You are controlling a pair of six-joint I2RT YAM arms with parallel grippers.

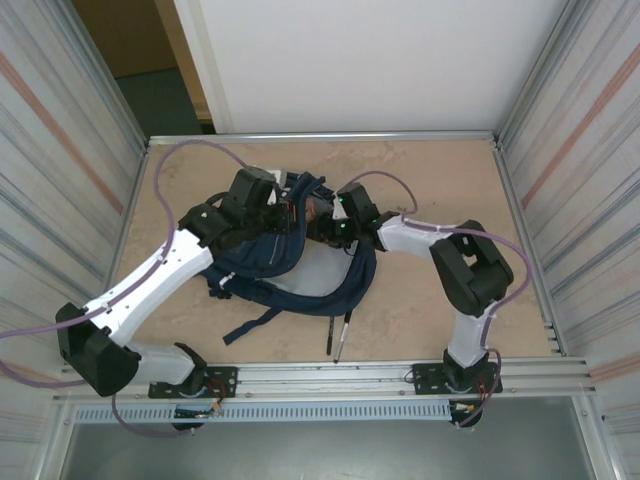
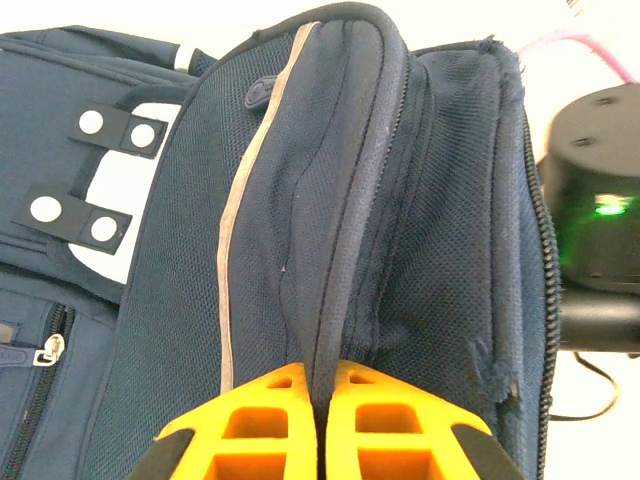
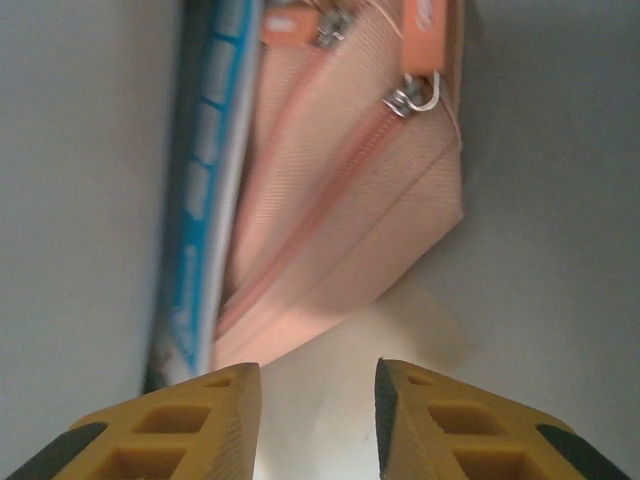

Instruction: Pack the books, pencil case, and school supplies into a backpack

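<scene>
The backpack lies mid tabletop, a fabric edge pinched in the closed left gripper. The right gripper gapes partly and holds nothing. The pencil case is just ahead of it, beside a blurred blue-white edge, perhaps the box. A pen lies by the near edge.

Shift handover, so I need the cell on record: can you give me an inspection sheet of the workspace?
Surface: beige table.
Job's things: navy backpack lying mid-table; pink pencil case beside a flat blue-and-white item, apparently inside it; black pen on the table in front.
Clutter: nothing seen.
Grippers: left gripper fingers shut on the backpack's rim; right gripper open, facing the pencil case.
Cables: purple cable arching over the left arm.
Surroundings: ribbed side walls, white back panel.
</scene>
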